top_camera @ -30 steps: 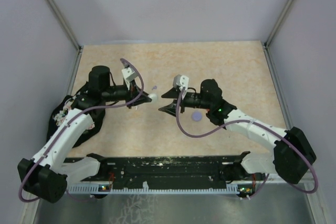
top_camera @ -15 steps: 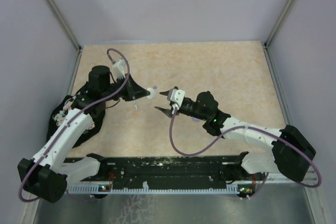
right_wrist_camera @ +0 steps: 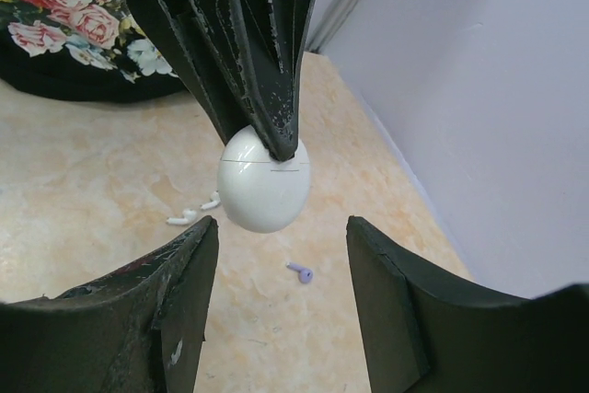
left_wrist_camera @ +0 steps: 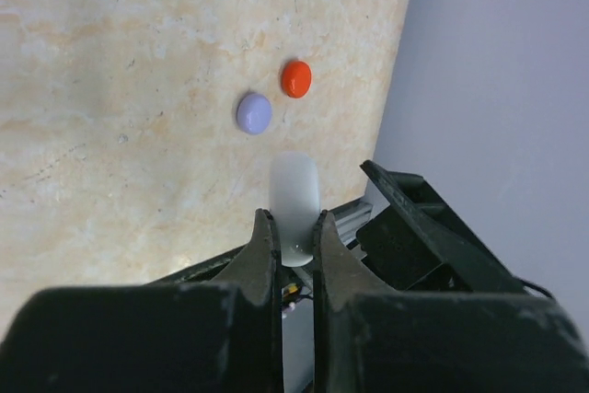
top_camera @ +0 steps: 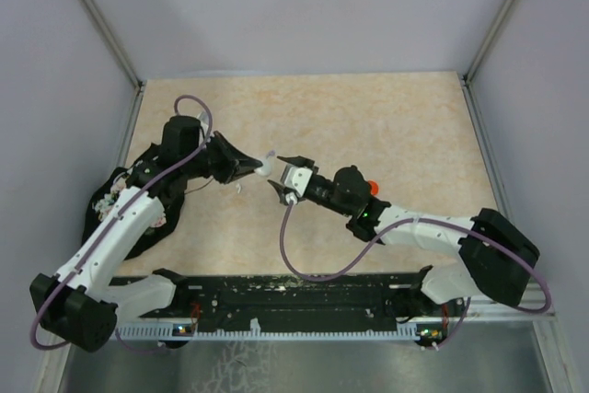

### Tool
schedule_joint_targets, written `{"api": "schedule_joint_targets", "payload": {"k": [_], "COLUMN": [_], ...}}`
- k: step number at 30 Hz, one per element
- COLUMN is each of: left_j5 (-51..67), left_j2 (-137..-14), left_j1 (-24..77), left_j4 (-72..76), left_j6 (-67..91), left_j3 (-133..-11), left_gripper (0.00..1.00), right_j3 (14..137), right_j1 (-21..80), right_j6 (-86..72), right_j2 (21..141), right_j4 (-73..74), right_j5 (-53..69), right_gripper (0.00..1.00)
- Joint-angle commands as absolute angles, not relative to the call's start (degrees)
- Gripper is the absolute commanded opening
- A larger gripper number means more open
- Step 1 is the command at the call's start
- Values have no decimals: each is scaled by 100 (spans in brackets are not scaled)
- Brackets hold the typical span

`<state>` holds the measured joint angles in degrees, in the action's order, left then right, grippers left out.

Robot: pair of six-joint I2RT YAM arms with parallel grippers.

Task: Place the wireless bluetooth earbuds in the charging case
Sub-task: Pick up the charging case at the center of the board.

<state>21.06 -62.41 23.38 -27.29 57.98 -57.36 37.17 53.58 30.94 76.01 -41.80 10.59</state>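
My left gripper [top_camera: 259, 168] is shut on a closed white egg-shaped charging case [top_camera: 266, 167], held above the table; the left wrist view shows the case [left_wrist_camera: 294, 202] pinched between the gripper [left_wrist_camera: 294, 218] fingers. My right gripper [top_camera: 279, 174] is open, its jaws just short of the case [right_wrist_camera: 264, 181], as the right wrist view [right_wrist_camera: 281, 227] shows. Two white earbuds [right_wrist_camera: 193, 213] and a lilac earbud [right_wrist_camera: 301, 272] lie on the table below. A lilac case [left_wrist_camera: 254, 112] and a red case [left_wrist_camera: 295, 78] lie further right.
A black floral bag [top_camera: 115, 204] sits at the table's left edge under my left arm, and shows in the right wrist view [right_wrist_camera: 64, 34]. The red case [top_camera: 374, 188] lies beside my right arm. Grey walls enclose the table on three sides.
My right gripper has moved left and now nears the white case. My left gripper has turned a lot, keeping the case. The red case has come into view behind the right arm.
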Motion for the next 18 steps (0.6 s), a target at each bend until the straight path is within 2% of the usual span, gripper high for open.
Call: {"api": "schedule_joint_targets", "payload": {"k": [1,9,18], "left_j5": [1695,1511,1734], "left_j2": [-6460,-6403,-6412], "left_j1": [2404,2468,2470], "left_j4": [-3535,-3471,-3370], "left_j6": [6758,7330,7829], "left_j3": [-6226,-6096,-5838], "left_gripper": [0,0,0], "right_j3": [3779,3902,3937], "right_j1": [5469,5728,5951], "right_j6": [3309,3668,4151], "right_j2": [7779,8163,8664], "right_j4": [-4873,-5099,-5945], "right_j5": [883,614,-210], "right_gripper": [57,54,41]}}
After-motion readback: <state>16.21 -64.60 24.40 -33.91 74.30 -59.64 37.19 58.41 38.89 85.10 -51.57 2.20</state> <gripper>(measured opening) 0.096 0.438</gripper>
